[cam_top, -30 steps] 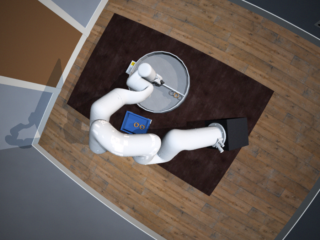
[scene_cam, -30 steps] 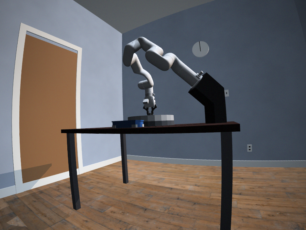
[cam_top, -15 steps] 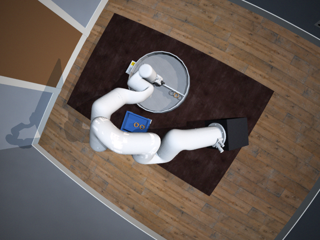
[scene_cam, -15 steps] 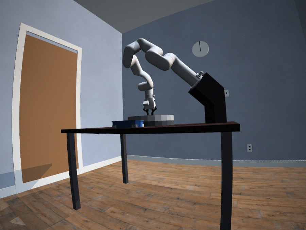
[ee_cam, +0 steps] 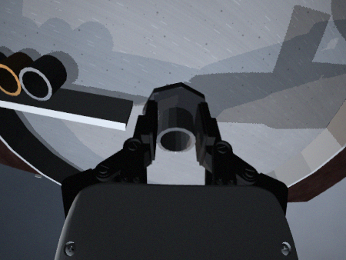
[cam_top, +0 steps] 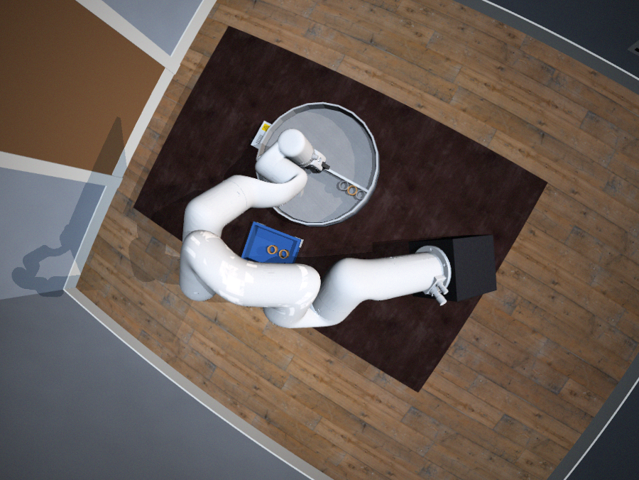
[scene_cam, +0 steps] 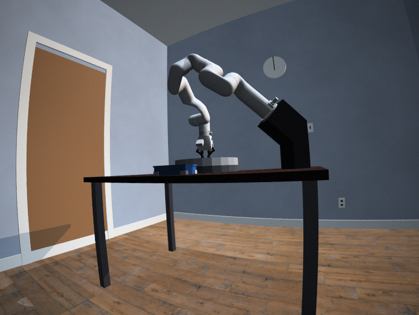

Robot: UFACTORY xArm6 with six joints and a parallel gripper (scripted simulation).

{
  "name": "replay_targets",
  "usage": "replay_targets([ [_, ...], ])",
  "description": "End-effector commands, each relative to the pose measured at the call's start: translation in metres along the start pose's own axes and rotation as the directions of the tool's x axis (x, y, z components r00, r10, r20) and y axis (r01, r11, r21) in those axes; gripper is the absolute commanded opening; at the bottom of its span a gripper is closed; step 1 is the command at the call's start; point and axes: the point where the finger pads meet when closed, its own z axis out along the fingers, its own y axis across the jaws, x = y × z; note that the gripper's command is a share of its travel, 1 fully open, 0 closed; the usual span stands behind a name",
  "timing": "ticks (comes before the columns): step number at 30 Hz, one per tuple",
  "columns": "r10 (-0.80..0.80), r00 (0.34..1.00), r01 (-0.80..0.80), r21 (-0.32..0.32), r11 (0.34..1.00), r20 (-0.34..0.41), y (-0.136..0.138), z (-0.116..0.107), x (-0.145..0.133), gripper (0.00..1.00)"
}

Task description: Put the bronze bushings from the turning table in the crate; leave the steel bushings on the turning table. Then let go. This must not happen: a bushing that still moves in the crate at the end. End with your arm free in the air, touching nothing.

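The round grey turning table [cam_top: 326, 162] stands on the dark table top. My gripper [cam_top: 326, 165] is low over its middle and is shut on a grey steel bushing [ee_cam: 175, 138], which stands upright between the black fingers. In the exterior view the gripper [scene_cam: 205, 154] hangs just above the turning table [scene_cam: 207, 164]. A bronze bushing [cam_top: 349, 187] lies by the table's rim between a steel bushing [cam_top: 342, 184] and another grey one; the wrist view shows the bronze one [ee_cam: 7, 80] and a steel one [ee_cam: 36, 84]. The blue crate [cam_top: 272, 243] holds two bronze bushings [cam_top: 277, 251].
A straight white rail [ee_cam: 64, 116] crosses the turning table beside the row of bushings. The arm's black pedestal [cam_top: 459, 267] stands at the right of the table top. My arm's links pass over part of the crate. A yellow-marked label [cam_top: 260, 133] lies at the turning table's far rim.
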Motion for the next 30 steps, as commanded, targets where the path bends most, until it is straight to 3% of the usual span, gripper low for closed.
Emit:
replay_targets([
  [1, 0.000, 1.000, 0.000, -0.001, 1.000, 0.002, 0.0008, -0.0006, -0.0005, 0.00],
  [30, 0.000, 1.000, 0.000, -0.001, 1.000, 0.002, 0.0008, 0.0046, -0.0006, 0.00],
])
